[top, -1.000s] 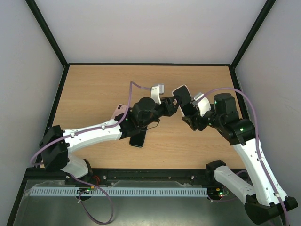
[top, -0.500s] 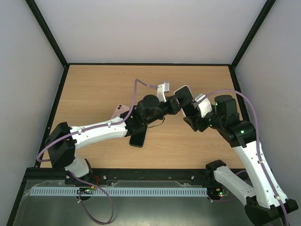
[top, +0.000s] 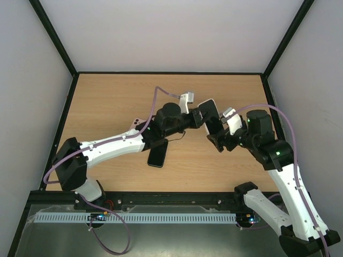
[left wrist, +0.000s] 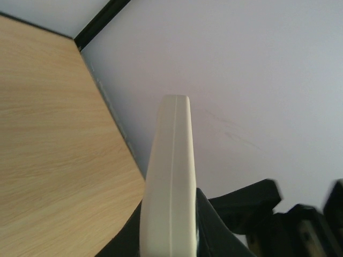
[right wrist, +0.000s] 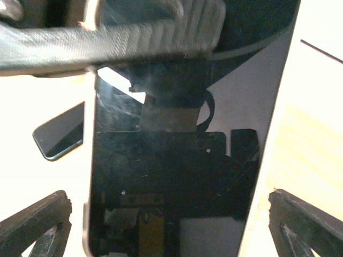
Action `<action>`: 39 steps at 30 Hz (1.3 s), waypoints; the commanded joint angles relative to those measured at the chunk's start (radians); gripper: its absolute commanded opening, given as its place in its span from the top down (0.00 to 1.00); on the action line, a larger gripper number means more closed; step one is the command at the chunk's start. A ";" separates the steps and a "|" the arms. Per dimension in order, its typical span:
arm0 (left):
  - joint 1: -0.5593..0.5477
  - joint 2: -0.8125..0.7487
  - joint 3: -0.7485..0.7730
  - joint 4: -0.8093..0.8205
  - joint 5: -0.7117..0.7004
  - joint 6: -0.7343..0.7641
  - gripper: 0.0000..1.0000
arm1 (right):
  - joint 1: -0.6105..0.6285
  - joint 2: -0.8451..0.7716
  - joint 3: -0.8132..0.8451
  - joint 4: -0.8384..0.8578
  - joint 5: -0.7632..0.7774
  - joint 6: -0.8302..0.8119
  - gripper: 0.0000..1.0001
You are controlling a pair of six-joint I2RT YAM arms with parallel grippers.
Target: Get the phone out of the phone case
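Grey walls and a black frame are seen to enclose a wooden table [top: 107, 107], and both arms are brought together above its right-centre part. The phone [top: 209, 111] is found raised clear of the table and tilted, seated in its pale phone case [left wrist: 170, 176] between the two grippers. The left gripper [top: 195, 119] is closed narrowly on the phone case across its thin edge. In the left wrist view the cream edge is seen rising from between dark fingers. This hold is judged to be an anchor, so that the case is kept steady while the phone is worked loose. The right gripper [top: 214, 128] is held wide, with its fingers [right wrist: 35, 222] set well apart on either side of the dark screen, and no contact is shown. It is judged to have just let go of the phone, handing it to the left gripper. A second dark handset [top: 157, 154] is noted lying flat just beside the left forearm, and a pink object [top: 138, 123] is partly hidden under that arm, so it cannot be identified. Separation is judged not yet made.
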 commanded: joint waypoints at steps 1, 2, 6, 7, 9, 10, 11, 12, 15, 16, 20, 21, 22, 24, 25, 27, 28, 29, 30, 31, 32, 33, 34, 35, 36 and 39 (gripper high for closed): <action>0.134 -0.102 0.033 -0.143 0.151 0.062 0.97 | 0.003 -0.056 0.006 0.046 -0.088 0.012 0.03; 0.175 -0.120 0.043 -0.208 0.187 0.090 0.97 | 0.003 -0.058 0.005 0.049 -0.102 0.024 0.03; 0.315 -0.186 0.045 -0.366 0.351 0.270 0.97 | 0.002 -0.026 -0.002 0.071 -0.197 0.069 0.02; 0.338 -0.201 0.032 -0.371 0.395 0.328 0.98 | 0.002 -0.013 -0.007 0.085 -0.231 0.079 0.02; 0.362 -0.242 -0.017 -0.344 0.507 0.429 0.98 | 0.003 0.012 -0.026 0.132 -0.311 0.087 0.02; 0.366 -0.256 -0.045 -0.340 0.537 0.478 0.98 | 0.003 0.020 -0.039 0.158 -0.359 0.082 0.03; 0.367 -0.268 -0.062 -0.347 0.544 0.521 0.98 | 0.003 0.023 -0.059 0.188 -0.403 0.073 0.02; 0.368 -0.281 -0.079 -0.351 0.553 0.555 0.98 | 0.002 0.021 -0.083 0.224 -0.439 0.069 0.03; 0.374 -0.316 -0.146 -0.276 0.708 0.615 0.98 | 0.002 0.005 -0.176 0.368 -0.501 0.115 0.02; 0.374 -0.325 -0.168 -0.246 0.770 0.626 0.98 | 0.004 0.007 -0.205 0.408 -0.505 0.128 0.02; 0.371 -0.351 -0.245 -0.133 0.849 0.635 0.98 | 0.003 0.056 -0.267 0.506 -0.430 0.208 0.02; 0.374 -0.360 -0.273 -0.100 0.840 0.632 0.97 | 0.003 0.073 -0.269 0.508 -0.419 0.209 0.02; 0.379 -0.368 -0.301 -0.069 0.830 0.626 0.98 | 0.003 0.085 -0.272 0.509 -0.411 0.200 0.00; 0.409 -0.379 -0.358 0.016 0.849 0.571 0.98 | 0.002 0.091 -0.293 0.515 -0.415 0.181 0.01; 0.423 -0.386 -0.374 0.046 0.868 0.537 0.98 | 0.003 0.089 -0.311 0.513 -0.446 0.158 0.01; 0.431 -0.402 -0.388 0.077 0.880 0.515 0.97 | 0.003 0.090 -0.344 0.446 -0.591 0.039 0.01; 0.431 -0.406 -0.397 0.102 0.891 0.504 0.98 | 0.003 0.100 -0.350 0.398 -0.664 -0.041 0.01; 0.434 -0.406 -0.403 0.125 0.917 0.484 0.97 | 0.003 0.109 -0.351 0.357 -0.719 -0.110 0.02; 0.434 -0.404 -0.403 0.146 0.934 0.473 0.98 | 0.003 0.115 -0.343 0.321 -0.735 -0.152 0.03; 0.433 -0.404 -0.405 0.170 0.975 0.449 0.98 | 0.004 0.118 -0.333 0.285 -0.742 -0.188 0.04; 0.432 -0.405 -0.410 0.213 1.003 0.426 0.98 | 0.003 0.114 -0.328 0.273 -0.739 -0.205 0.05; 0.430 -0.410 -0.422 0.255 1.022 0.405 0.98 | 0.003 0.110 -0.329 0.294 -0.723 -0.176 0.06; 0.428 -0.419 -0.435 0.284 1.035 0.393 0.98 | 0.002 0.106 -0.329 0.327 -0.705 -0.136 0.06; 0.427 -0.429 -0.441 0.297 1.042 0.392 0.97 | 0.003 0.105 -0.327 0.347 -0.697 -0.113 0.07; 0.426 -0.440 -0.442 0.296 1.048 0.396 0.98 | 0.003 0.106 -0.326 0.358 -0.694 -0.103 0.10; 0.426 -0.484 -0.441 0.263 1.038 0.426 0.98 | 0.002 0.100 -0.341 0.412 -0.678 -0.046 0.12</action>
